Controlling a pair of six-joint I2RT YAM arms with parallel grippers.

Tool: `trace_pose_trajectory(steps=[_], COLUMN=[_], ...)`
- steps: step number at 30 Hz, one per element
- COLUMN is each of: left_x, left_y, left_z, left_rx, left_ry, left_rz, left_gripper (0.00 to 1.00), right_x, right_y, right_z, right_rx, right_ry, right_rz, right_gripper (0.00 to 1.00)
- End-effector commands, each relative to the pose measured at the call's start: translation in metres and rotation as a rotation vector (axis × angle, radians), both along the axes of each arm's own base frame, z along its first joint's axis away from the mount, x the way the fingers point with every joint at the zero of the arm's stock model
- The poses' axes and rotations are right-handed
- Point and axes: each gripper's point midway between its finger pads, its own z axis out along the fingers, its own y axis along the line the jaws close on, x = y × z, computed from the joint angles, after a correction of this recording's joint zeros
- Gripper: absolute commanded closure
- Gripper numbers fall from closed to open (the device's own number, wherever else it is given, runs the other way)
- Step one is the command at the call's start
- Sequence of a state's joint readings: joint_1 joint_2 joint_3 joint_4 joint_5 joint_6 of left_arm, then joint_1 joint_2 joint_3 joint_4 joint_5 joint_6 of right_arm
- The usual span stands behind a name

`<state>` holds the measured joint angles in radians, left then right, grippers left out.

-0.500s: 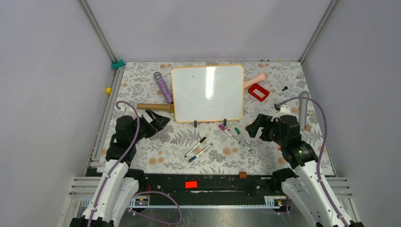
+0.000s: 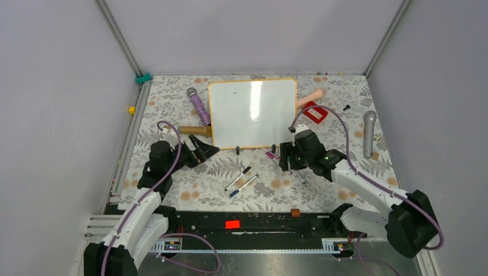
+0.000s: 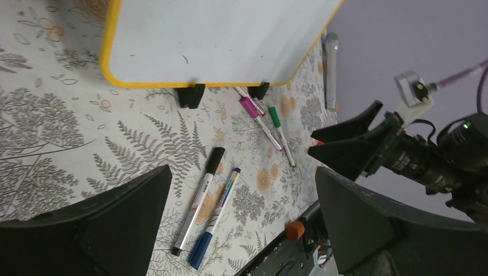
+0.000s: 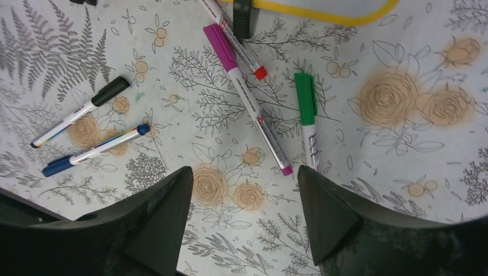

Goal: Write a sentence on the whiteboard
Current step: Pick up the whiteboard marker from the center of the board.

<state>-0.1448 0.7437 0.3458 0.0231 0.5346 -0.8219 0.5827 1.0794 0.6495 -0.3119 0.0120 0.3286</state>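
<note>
The whiteboard lies at the back middle of the table, glossy white in a thin orange frame, with two black clips on its near edge. No sentence shows on it; its face is blank apart from tiny specks. My left gripper hovers open and empty by the board's near left corner. My right gripper points down, open and empty, over a magenta marker and a green marker near the board's near right corner. The magenta marker's tip lies just ahead of the right gripper.
A black-capped marker and a blue-capped one lie in the near middle, and a red-tipped marker by the clip. Around the board are a purple microphone, a wooden handle, a red box and a grey microphone.
My right arm has swung left from the right side and now hangs over the markers below the board's corner. My left gripper has shifted a little right, towards the board.
</note>
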Motion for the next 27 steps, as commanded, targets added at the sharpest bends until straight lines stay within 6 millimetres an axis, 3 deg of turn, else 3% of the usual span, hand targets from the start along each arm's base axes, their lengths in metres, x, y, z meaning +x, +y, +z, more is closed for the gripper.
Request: trace_pose_trajectory(steps=[1,9,19,27], left_x=[-0.001,-0.01,-0.014,-0.018], left_y=[-0.015,-0.023,-0.025,-0.034], left_z=[0.022,0.022,0.018,0.025], left_rx=[-0.038,-0.032,-0.031,-0.047], left_ry=[-0.118,-0.146,-0.136,-0.153], left_rz=[-0.064,-0.113,-0.126,-0.175], left_gripper=[0.01,0.01,0.01,0.02], right_x=[0.028,0.045,0.036,0.027], right_y=[0.024,0.04,0.035,0.027], right_z=[0.012,-0.017,-0.053,-0.084], right_rx=[-0.035,-0.113,-0.201,-0.31], right_ry=[-0.088,-0.048,-0.007,0.066], right_rz=[0.031,-0.001,-0.008,-0.004], right_gripper=[0.28,0.42,0.47,0.54])
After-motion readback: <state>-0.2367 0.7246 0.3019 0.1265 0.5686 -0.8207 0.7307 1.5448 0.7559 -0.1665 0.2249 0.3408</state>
